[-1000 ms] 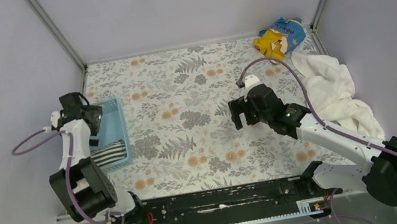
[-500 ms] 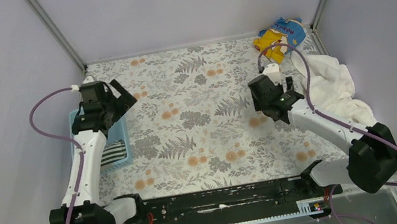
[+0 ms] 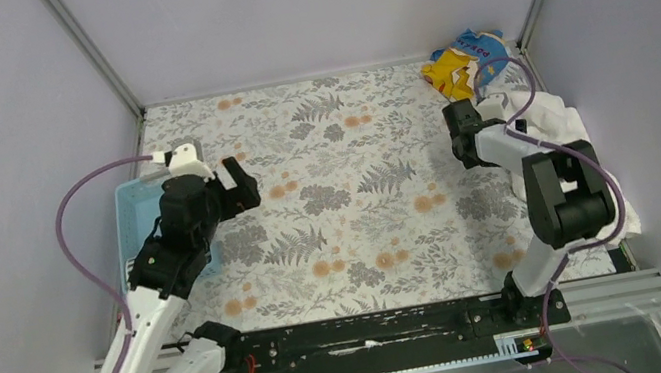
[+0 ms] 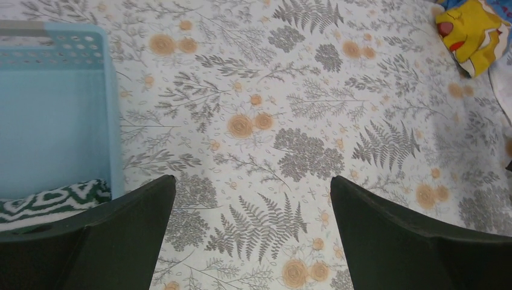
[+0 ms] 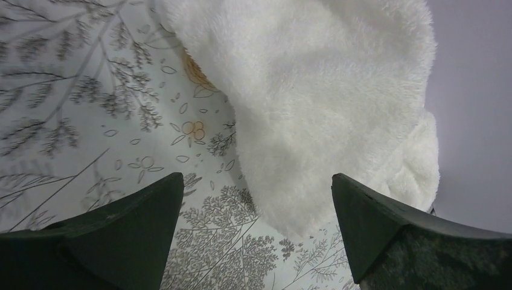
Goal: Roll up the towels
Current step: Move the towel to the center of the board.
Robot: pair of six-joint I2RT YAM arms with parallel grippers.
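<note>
The large white towel (image 3: 560,118) lies crumpled along the table's right side, and its fluffy edge (image 5: 320,90) fills the upper right of the right wrist view. My right gripper (image 3: 463,136) (image 5: 256,176) hovers open just above that edge, with nothing between its fingers. The small striped towel (image 4: 54,202) sits in the near end of the blue basket (image 4: 54,121); in the top view my arm hides it. Just right of the basket, over bare tablecloth, my left gripper (image 3: 243,183) (image 4: 252,178) stands open and empty.
A yellow-and-blue printed cloth (image 3: 465,57) (image 4: 471,30) is bunched in the far right corner, next to the white towel. The blue basket (image 3: 140,213) stands against the left wall. Grey walls close in the floral tablecloth (image 3: 350,203) on three sides.
My left gripper swung from over the basket out to the right, onto the tablecloth. My right arm folded back, carrying its gripper right to the white towel's edge. Both stayed open.
</note>
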